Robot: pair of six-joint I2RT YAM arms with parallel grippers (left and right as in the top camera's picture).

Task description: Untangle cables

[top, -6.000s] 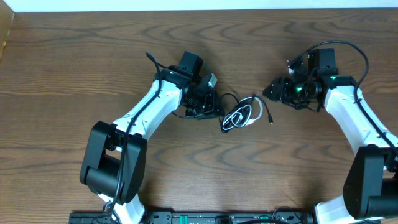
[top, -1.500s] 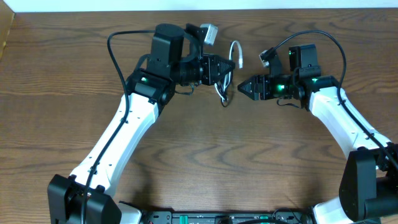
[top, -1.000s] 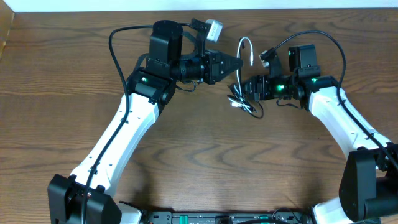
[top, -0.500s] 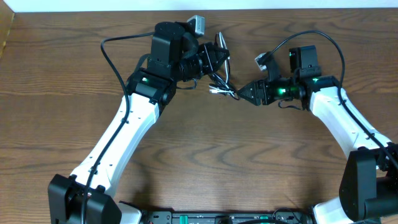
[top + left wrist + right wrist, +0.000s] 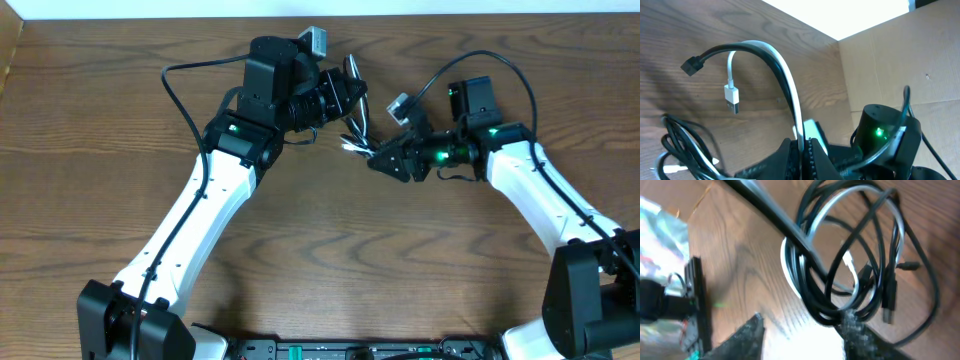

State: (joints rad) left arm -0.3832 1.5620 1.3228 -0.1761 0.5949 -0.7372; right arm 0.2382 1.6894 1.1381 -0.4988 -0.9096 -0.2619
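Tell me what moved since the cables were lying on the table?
The left fingers, shut on the black and white cables, lifted them off the table and toward its far edge. The right fingers came in from the right and now stand open at the hanging loops. The cables are still tangled together.

The tangled cables point(image 5: 356, 128) hang near 12 o'clock above the tabletop point(image 5: 320, 260): black cable point(image 5: 710, 50) and shorter white cable point(image 5: 788, 82) arch together out of the left hand's point(image 5: 802, 147) pinch, plug ends drooping toward 9 o'clock, remaining coils hanging interlaced below.
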